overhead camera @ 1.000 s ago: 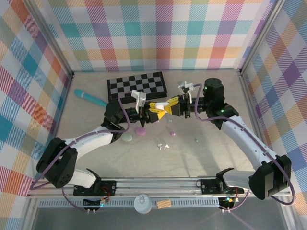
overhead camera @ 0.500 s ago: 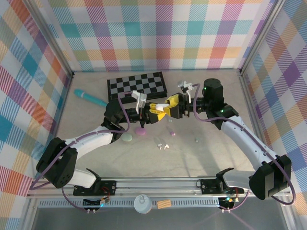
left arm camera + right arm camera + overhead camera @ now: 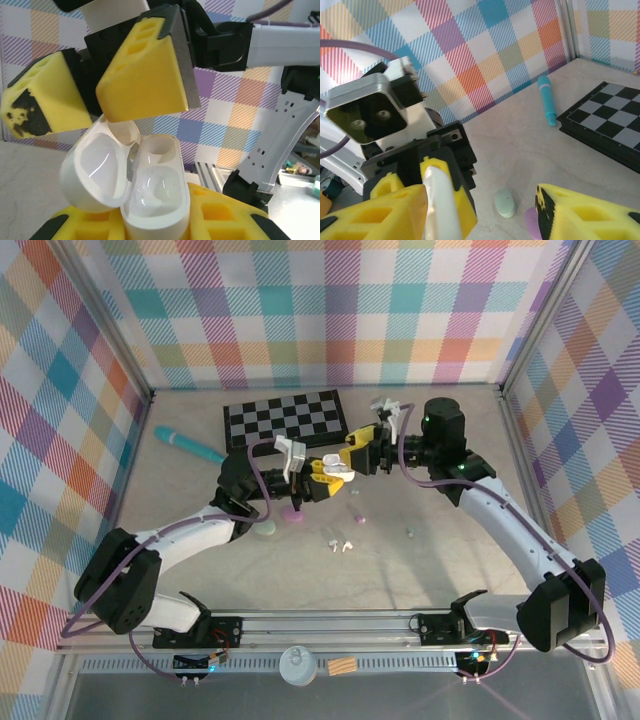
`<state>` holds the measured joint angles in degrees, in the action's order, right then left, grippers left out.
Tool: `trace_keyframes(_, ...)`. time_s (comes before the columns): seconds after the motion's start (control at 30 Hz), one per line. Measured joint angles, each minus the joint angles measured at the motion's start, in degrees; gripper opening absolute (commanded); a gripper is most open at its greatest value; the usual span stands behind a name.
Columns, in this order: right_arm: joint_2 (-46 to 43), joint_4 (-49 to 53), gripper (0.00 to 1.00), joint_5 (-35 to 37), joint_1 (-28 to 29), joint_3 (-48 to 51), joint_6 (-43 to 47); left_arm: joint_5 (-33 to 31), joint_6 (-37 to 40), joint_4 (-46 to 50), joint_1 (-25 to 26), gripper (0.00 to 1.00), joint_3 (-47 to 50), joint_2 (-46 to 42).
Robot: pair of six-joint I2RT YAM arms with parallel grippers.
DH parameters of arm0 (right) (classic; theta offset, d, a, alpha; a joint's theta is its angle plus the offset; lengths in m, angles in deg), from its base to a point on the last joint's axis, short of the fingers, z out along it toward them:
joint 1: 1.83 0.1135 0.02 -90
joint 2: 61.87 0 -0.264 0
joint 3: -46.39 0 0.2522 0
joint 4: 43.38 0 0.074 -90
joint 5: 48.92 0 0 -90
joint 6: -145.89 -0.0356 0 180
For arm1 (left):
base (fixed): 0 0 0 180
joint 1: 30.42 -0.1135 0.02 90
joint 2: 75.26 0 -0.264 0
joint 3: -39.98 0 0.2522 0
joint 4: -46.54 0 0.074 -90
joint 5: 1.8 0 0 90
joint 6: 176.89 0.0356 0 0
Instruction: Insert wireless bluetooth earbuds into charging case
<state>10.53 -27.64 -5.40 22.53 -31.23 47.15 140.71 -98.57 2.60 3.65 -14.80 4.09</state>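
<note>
From above, the left gripper [image 3: 320, 473] is clamped on a white case [image 3: 334, 466], held up above the table [image 3: 420, 570] near its middle. The right gripper [image 3: 352, 458] faces it from the right, yellow fingers spread, tips just at the case. The earbuds lie on the table nearer the arm bases: a white pair [image 3: 338, 544] side by side, a pink one [image 3: 360, 518] and a green one [image 3: 409, 532], all apart from the held case. A pink case [image 3: 293, 513] and a green case [image 3: 265, 528] sit below the left wrist. A chessboard [image 3: 285, 417] lies at the back, with a teal pen [image 3: 188, 444] to its left.

In the left wrist view, the case [image 3: 157, 192] stands upright between the left gripper's [image 3: 155, 222] yellow fingers [image 3: 220, 212]. Its lid [image 3: 97, 167] is swung open to the left, and the wells face the camera as bare white plastic. The right gripper [image 3: 97, 107] hangs just above, its two fingers apart, one on each side of the lid's top edge. Whether they touch it I cannot tell.

In the right wrist view, the right gripper [image 3: 480, 202] is wide open, with a finger [image 3: 375, 215] at each lower corner. The case [image 3: 441, 205] shows edge-on beside the left finger. On the table beyond lie the green case [image 3: 505, 202], an edge of the pink case [image 3: 532, 225], the pen [image 3: 547, 100] and the chessboard [image 3: 605, 125].
</note>
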Motion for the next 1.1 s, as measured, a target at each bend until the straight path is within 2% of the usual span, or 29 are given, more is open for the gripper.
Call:
trace_keyframes(0.23,-3.3,-3.5,0.8,0.7,0.0,1.4,-3.6,-3.8,10.4,4.9,0.0,0.06,2.4,-2.2)
trace_keyframes(0.4,-9.9,-5.0,0.99,9.9,-0.5,5.4,-7.3,-6.7,16.8,9.3,0.0,0.05,4.3,-3.7)
trace_keyframes(0.5,-12.2,-4.7,0.99,18.6,-2.5,8.7,-10.7,-8.0,18.1,9.9,-0.1,0.04,6.2,-4.8)
trace_keyframes(0.63,-10.6,0.5,0.92,28.6,-5.4,11.1,-15.8,-9.3,18.6,9.8,-0.4,0.03,8.6,-6.4)
trace_keyframes(0.7,-9.1,3.4,0.87,30.9,-6.0,12.6,-18.2,-9.9,18.6,9.6,-0.8,0.03,9.6,-7.1)
trace_keyframes(0.8,-7.2,6.6,0.81,31.5,-5.7,15.8,-21.7,-10.3,18.6,9.2,-1.9,0.03,11.1,-7.7)
trace_keyframes(0.9,-4.5,10.6,0.78,30.9,-4.7,17.6,-24.2,-10.6,18.4,8.3,-3.1,0.03,12.4,-7.8)
trace_keyframes(1.0,0.0,13.8,0.77,29.3,-2.0,17.6,-25.3,-10.6,18.3,8.0,-4.2,0.03,12.8,-8.1)
trace_keyframes(1.1,5.4,16.6,0.69,27.7,1.6,17.4,-25.7,-10.6,18.1,8.0,-4.9,0.03,13.0,-9.1)
